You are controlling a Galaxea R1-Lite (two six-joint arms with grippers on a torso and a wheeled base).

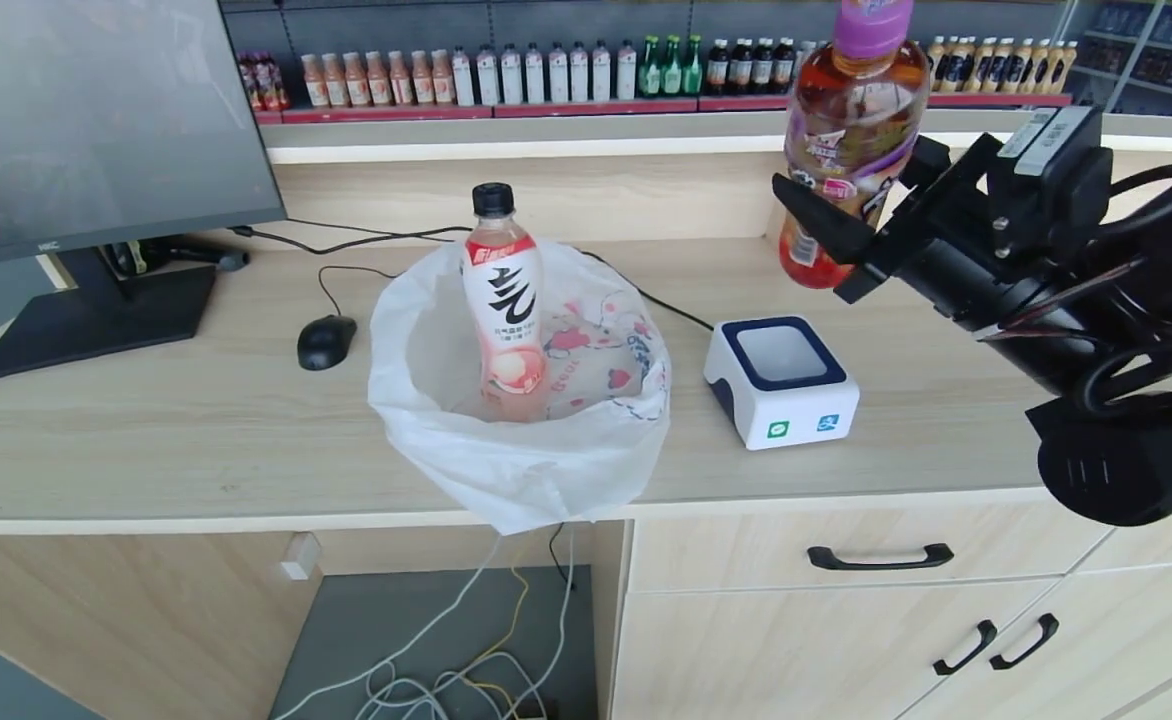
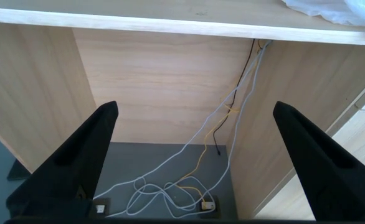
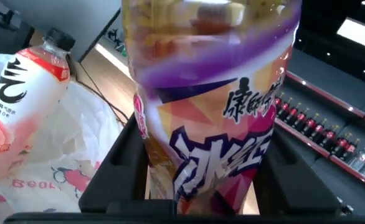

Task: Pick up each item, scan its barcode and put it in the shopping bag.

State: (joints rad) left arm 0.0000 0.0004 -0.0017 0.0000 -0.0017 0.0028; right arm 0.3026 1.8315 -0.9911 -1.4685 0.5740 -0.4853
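Slick purple-labelled bottle (image 1: 851, 110), crinkly plastic bag (image 1: 526, 465)

Upright purple-label bottle (image 1: 851, 150) aloft; pink bottle (image 1: 503, 300) standing in white bag (image 1: 526, 460).

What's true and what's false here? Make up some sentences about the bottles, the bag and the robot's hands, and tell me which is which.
1. The right gripper holds the purple-label bottle up in the air. True.
2. The pink bottle lies flat on the counter. False: it stands upright inside the white shopping bag.
3. The scanner sits on the counter beside the bag. True.
4. The left gripper squeezes a bottle. False: it is open and holds nothing.
5. The computer mouse is inside the bag. False: it sits on the counter beside the bag.
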